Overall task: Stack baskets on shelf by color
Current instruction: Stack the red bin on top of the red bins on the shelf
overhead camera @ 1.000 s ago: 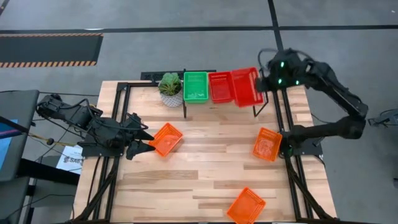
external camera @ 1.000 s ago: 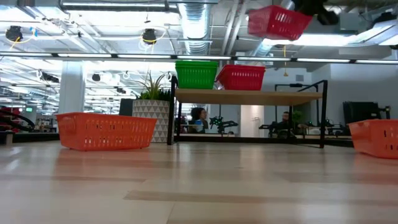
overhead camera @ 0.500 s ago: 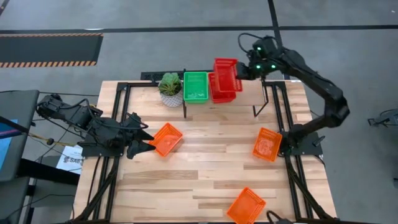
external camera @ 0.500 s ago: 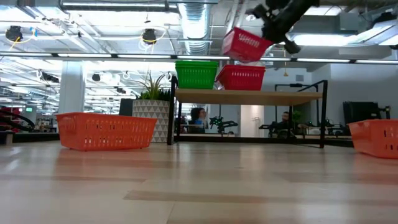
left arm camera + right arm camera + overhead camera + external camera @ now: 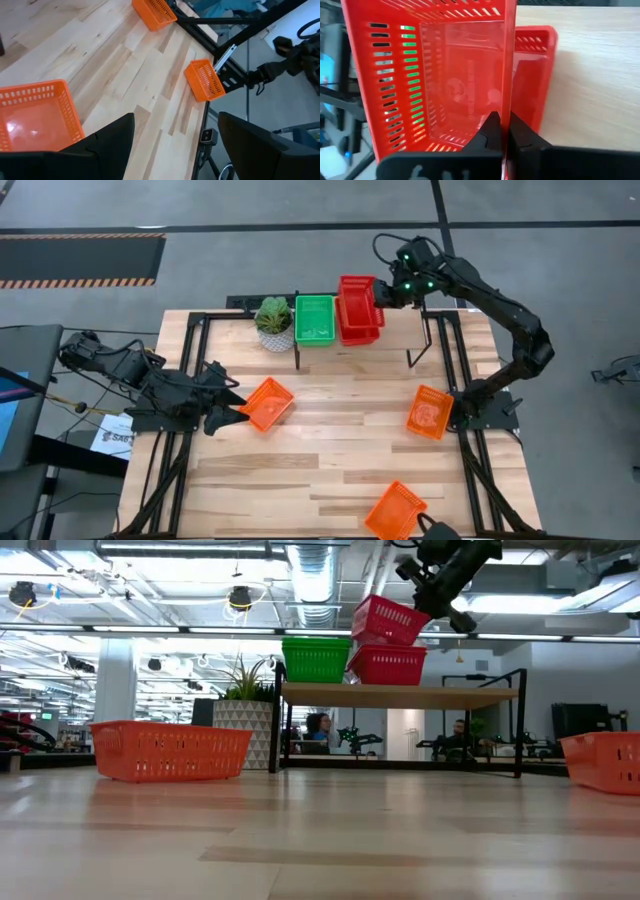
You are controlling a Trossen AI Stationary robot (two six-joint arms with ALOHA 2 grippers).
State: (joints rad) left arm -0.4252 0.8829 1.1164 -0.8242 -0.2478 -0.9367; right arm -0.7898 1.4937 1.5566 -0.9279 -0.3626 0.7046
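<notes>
Landmark: small raised shelf [image 5: 430, 332] of light wood on thin black metal legs, at the far edge of the table.

Right gripper [image 5: 381, 297]: above the shelf's middle, fingers pinched nearly together on the wall of a red mesh-sided plastic basket [image 5: 357, 302]. The wrist view shows both fingers [image 5: 492, 131] clamped on the thin rim. The held basket hangs tilted, its low edge touching or just over a second red mesh basket [image 5: 388, 665] resting on the shelf; whether they touch cannot be told. From above, the held one hides most of the lower one.

Green mesh-sided plastic basket [image 5: 314, 319]: on the shelf's left end, beside the red ones. How many green or red baskets are nested there cannot be made out.

Orange mesh-sided plastic baskets, off the shelf: one [image 5: 267, 403] nearer than the shelf, to its left; one [image 5: 429, 411] nearer, below its right end; one [image 5: 395, 510] well apart at the table's near edge, partly cut off.

Left gripper [image 5: 234, 406]: high over the tabletop just beside the left orange basket, fingers spread and empty.

White-potted green plant [image 5: 274, 321]: just left of the shelf.

Surface: pale wooden plank tabletop [image 5: 330, 450] on a black frame.

Room: grey floor; beyond the shelf, bright ceiling lights, ducts and seated people [image 5: 322, 727], small and indistinct.
</notes>
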